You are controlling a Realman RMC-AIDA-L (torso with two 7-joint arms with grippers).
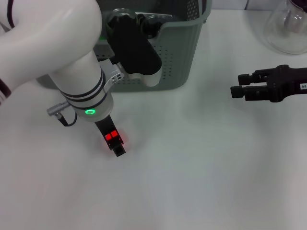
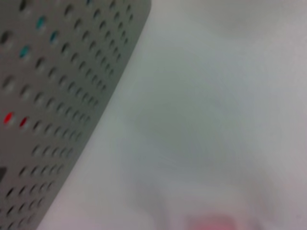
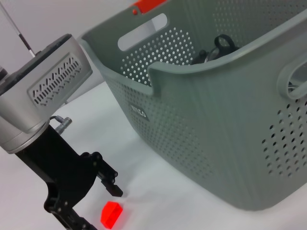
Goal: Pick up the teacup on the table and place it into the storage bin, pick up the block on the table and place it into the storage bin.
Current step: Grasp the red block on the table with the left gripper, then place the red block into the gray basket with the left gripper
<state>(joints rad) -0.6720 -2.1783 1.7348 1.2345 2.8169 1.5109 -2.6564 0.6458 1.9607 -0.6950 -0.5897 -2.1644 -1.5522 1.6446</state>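
Observation:
A small red block [image 1: 112,136] [image 3: 111,214] lies on the white table in front of the storage bin [image 1: 184,52] [image 3: 230,129]. My left gripper [image 1: 115,143] [image 3: 98,208] points down over the block and is open, one black finger on each side and a gap showing between them and the block. Inside the bin lies a glassy thing with dark parts [image 3: 217,47], seemingly the teacup. The left wrist view holds the bin's perforated wall [image 2: 57,96] and a pink blur of the block [image 2: 208,223]. My right gripper [image 1: 235,86] hovers part open and idle at the right.
A clear glass flask [image 1: 288,24] stands at the table's back right corner. The left arm's white forearm [image 1: 57,52] covers the bin's left part in the head view. Bare white table [image 1: 192,167] spreads between the two grippers.

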